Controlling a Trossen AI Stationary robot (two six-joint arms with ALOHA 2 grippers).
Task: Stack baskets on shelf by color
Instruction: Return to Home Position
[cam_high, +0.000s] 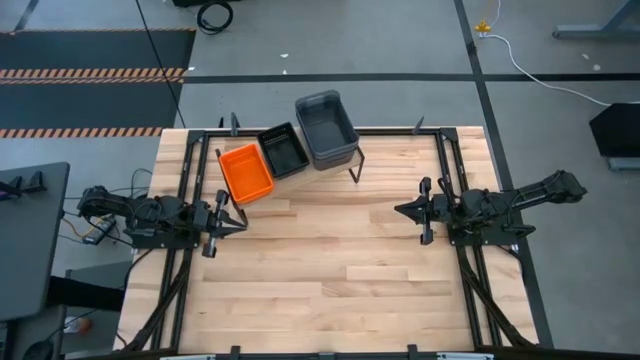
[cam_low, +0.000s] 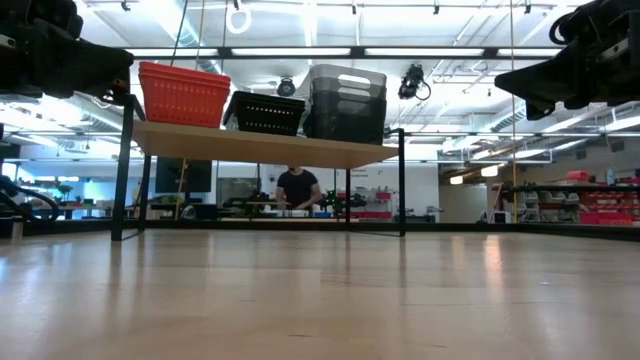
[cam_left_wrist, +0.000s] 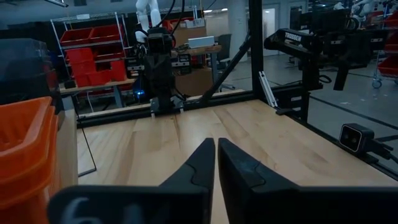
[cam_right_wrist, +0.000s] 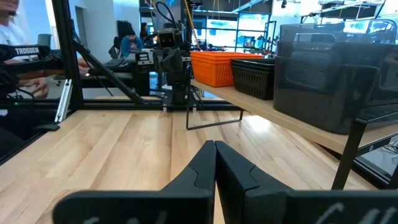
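Seemingly 3 stacks share 1 shelf (cam_low: 260, 147): orange baskets (cam_high: 246, 171), black baskets (cam_high: 283, 150), grey baskets (cam_high: 325, 128); left pincer (cam_left_wrist: 216, 144), right pincer (cam_right_wrist: 215, 144) closed, empty.

**A robotics lab inside a large industrial hall**

Two dark robot arms (cam_high: 150, 215) are fixed to a wooden table (cam_high: 320, 270). The table stands on a grey floor marked with striped hazard tape (cam_high: 95, 72). Behind it are long ceiling lights (cam_low: 300, 52), metal racks with red bins (cam_left_wrist: 93, 46) and a person (cam_low: 297, 188) at a workbench.
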